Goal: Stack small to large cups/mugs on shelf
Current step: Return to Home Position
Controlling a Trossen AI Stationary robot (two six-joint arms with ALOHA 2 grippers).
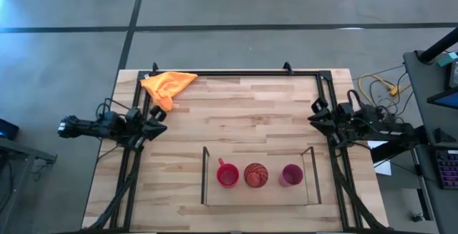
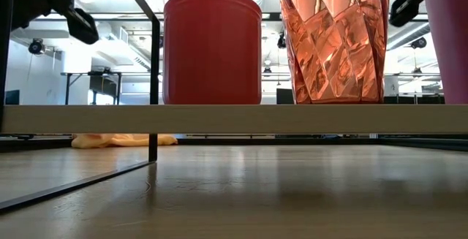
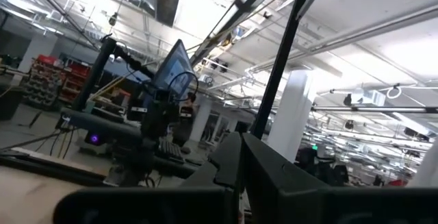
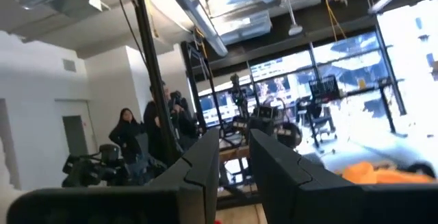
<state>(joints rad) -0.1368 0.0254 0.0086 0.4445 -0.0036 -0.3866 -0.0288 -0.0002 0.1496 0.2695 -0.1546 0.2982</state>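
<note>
The shelf [image 1: 259,197] lies on the table [image 1: 243,112] near its front edge, about in the middle between the two arms. Three cups stand on it in one row, upright and apart from each other. The red mug [image 1: 227,175] is on the side of the left arm, the orange cup [image 1: 256,174] with dark lines is in the middle, and the magenta tumbler [image 1: 291,174] is on the side of the right arm. In the low view the red mug [image 2: 212,45] and the orange cup [image 2: 333,38] stand on the light board, and only an edge of the tumbler [image 2: 447,38] shows.

The left tool [image 1: 159,123] hangs over the left edge of the table, well apart from the shelf. It is clenched. The right tool [image 1: 315,114] hangs over the right edge, also away from the cups. It is released: its fingers [image 4: 274,169] stand a little apart and nothing is between them.

A yellow-orange cloth [image 1: 168,84] lies crumpled at the far left corner of the table.
</note>
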